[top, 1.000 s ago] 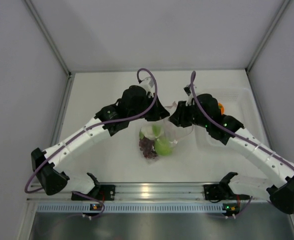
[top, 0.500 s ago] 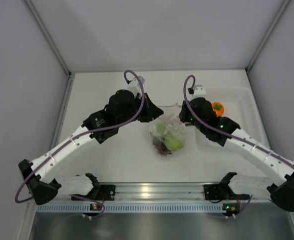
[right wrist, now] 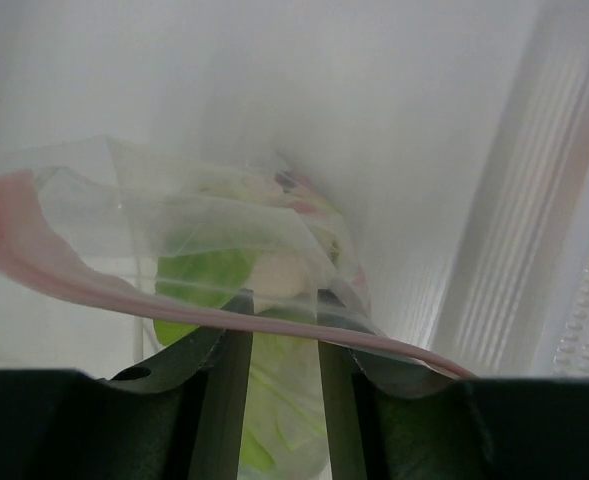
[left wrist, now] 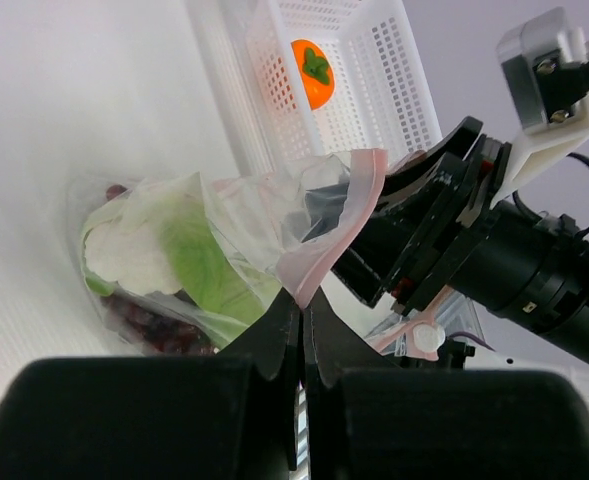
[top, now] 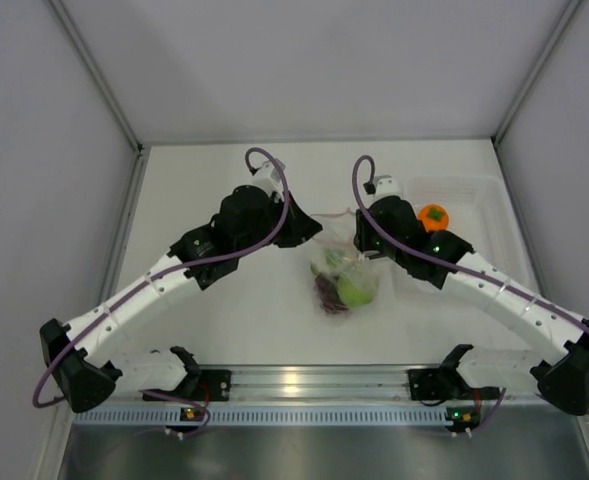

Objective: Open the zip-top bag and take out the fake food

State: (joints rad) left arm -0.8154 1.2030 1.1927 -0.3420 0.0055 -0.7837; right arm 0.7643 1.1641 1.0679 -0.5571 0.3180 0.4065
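Note:
The zip-top bag [top: 346, 268] hangs between my two grippers at mid-table, with its pink zip strip [left wrist: 349, 215] uppermost. My left gripper [left wrist: 304, 295] is shut on that strip at the bag's left lip [top: 312, 228]. My right gripper [top: 357, 240] is at the bag's right lip. Its jaws stand a finger-width apart [right wrist: 279, 300], and the clear film and pink strip [right wrist: 124, 295] lie across them. Inside the bag are a white and green leafy vegetable [left wrist: 139, 245], dark grapes [top: 329, 290] and a green apple [top: 354, 292]. An orange fruit [top: 434, 216] lies apart in the tray.
A clear rectangular tray [top: 474, 190] stands at the right, just behind my right arm; the left wrist view shows its perforated white wall [left wrist: 394, 80]. Grey walls close the table in on three sides. The arms' mounting rail [top: 294, 382] runs along the near edge.
Both grippers have moved slightly apart and the bag has shifted right, hanging more bunched. The right gripper now sits closer to the bag's mouth.

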